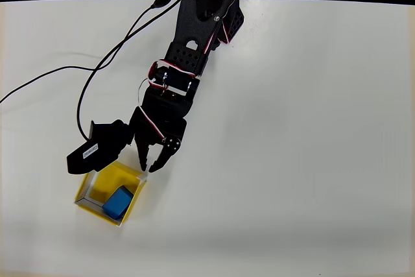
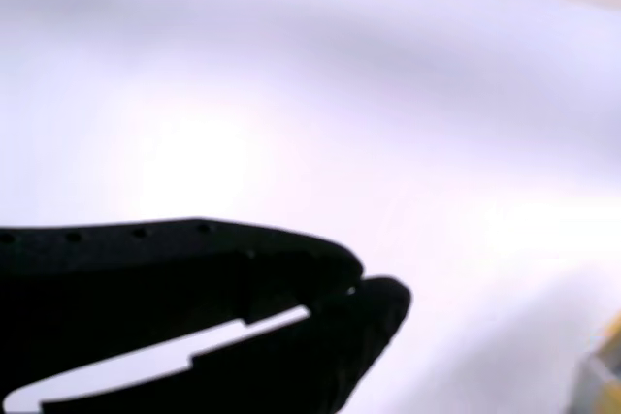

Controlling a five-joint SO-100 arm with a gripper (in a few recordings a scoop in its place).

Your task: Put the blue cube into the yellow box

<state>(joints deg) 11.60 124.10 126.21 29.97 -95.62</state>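
In the overhead view the blue cube [image 1: 118, 202] lies inside the yellow box [image 1: 111, 176], toward its lower right side. The box sits at the lower left of the white table. My black gripper [image 1: 149, 164] hangs just beyond the box's upper right corner, apart from the cube. Its two fingers meet at the tips with nothing between them. The wrist view shows the gripper [image 2: 355, 288] shut over blurred white table, with a sliver of the yellow box [image 2: 608, 364] at the right edge.
A black cable [image 1: 97, 69] loops across the upper left of the white table [image 1: 292, 160]. The arm's black camera housing [image 1: 97, 148] overhangs the box's upper left corner. The table's far edge meets a dark band at the top.
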